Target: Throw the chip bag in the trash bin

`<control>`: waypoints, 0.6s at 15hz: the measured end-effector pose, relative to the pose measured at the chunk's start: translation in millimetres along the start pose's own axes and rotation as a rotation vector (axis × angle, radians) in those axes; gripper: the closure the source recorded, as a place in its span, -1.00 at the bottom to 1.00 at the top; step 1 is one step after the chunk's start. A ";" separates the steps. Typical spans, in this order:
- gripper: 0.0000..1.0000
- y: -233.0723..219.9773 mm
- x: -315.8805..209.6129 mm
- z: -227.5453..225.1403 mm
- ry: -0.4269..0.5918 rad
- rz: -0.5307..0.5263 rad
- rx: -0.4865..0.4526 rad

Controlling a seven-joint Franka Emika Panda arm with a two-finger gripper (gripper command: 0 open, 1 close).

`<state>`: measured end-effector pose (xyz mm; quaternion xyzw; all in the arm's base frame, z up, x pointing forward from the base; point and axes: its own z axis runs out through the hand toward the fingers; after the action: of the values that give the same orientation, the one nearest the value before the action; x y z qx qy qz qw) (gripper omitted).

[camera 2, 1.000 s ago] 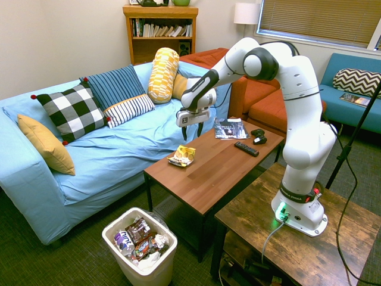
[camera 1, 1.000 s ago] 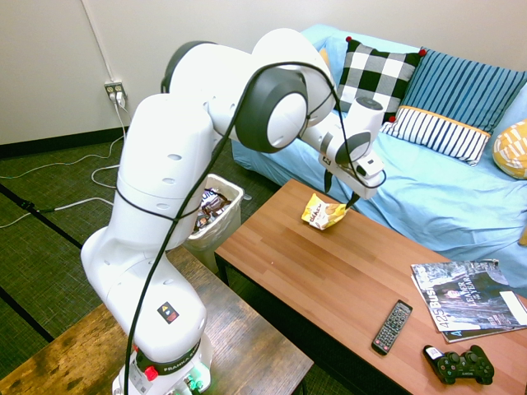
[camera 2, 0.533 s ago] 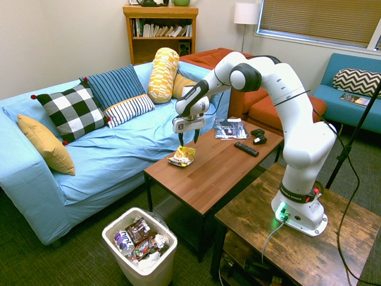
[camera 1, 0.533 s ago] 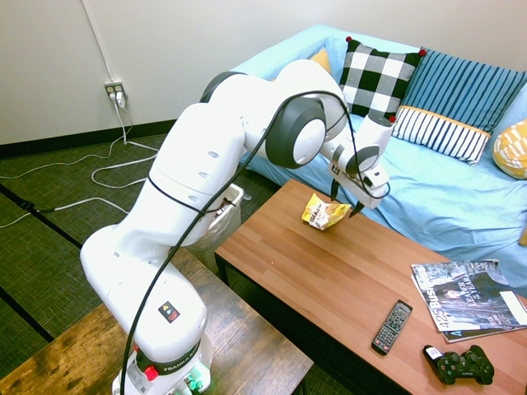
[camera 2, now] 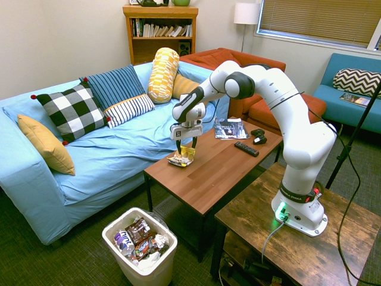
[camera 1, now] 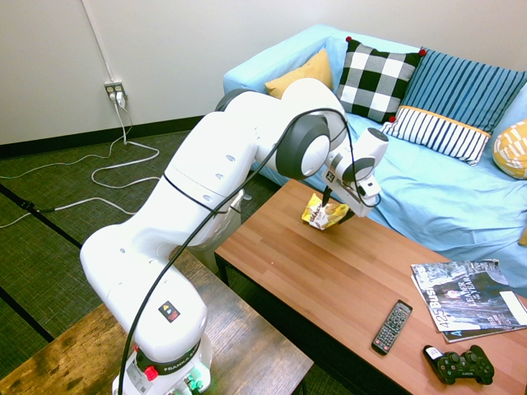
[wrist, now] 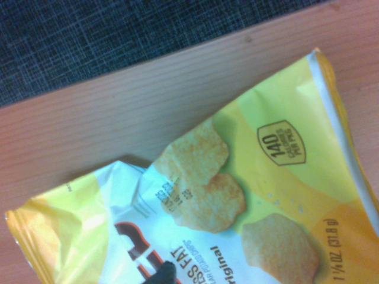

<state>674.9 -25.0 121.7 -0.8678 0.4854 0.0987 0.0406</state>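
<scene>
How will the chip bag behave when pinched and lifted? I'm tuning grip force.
The chip bag looks like thin, crinkled glossy foil, so it will probably flex and crumple rather than stay stiff. It lies puffed on the table, likely light for its size. Its shiny surface may slip, so the tool probably needs a firm pinch.

Opposite high exterior views share the coffee table (camera 1: 329, 271); wrist close overhead.

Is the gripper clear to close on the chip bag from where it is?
Probably yes: the open gripper hangs right over the chip bag near the coffee table corner, with nothing beside it.
</scene>
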 end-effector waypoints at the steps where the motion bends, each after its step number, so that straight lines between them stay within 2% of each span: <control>1: 1.00 -0.8 -1.1 2.3 -0.011 -0.002 0.004; 9: 1.00 -2.9 -1.9 9.1 -0.070 0.000 -0.019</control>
<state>675.2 -20.4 113.1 -0.8640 0.4828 0.1338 0.0492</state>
